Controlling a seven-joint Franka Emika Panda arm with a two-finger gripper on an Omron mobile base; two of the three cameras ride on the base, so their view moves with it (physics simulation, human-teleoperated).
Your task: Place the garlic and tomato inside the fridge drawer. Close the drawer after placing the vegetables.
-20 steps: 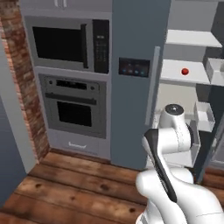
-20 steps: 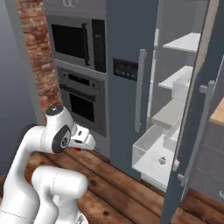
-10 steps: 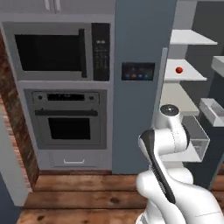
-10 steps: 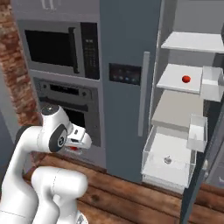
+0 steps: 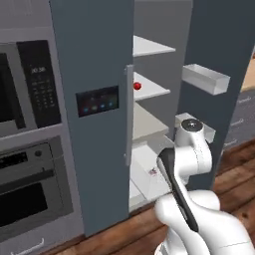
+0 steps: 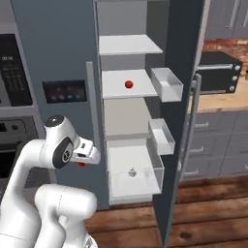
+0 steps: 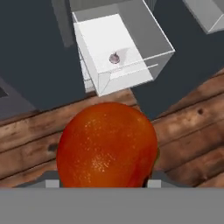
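Your jaws sit wide apart, gripping the tomato (image 7: 107,144), low centre of frame, short of the open fridge drawer (image 7: 127,79) holding the garlic (image 7: 114,57); likely smooth, soft, slippery, so hold its widest middle lightly.

the left base view sits behind the arm, on its left, looking forward and slightly down at the open fridge, with the oven off to the left. the right base view looks from behind on the right, facing the same fridge more squarely. both share the white shelves and the pulled-out fridge drawer (image 6: 133,174). the hand view looks steeply down from close above onto the fridge drawer and the wooden floor (image 7: 192,127).
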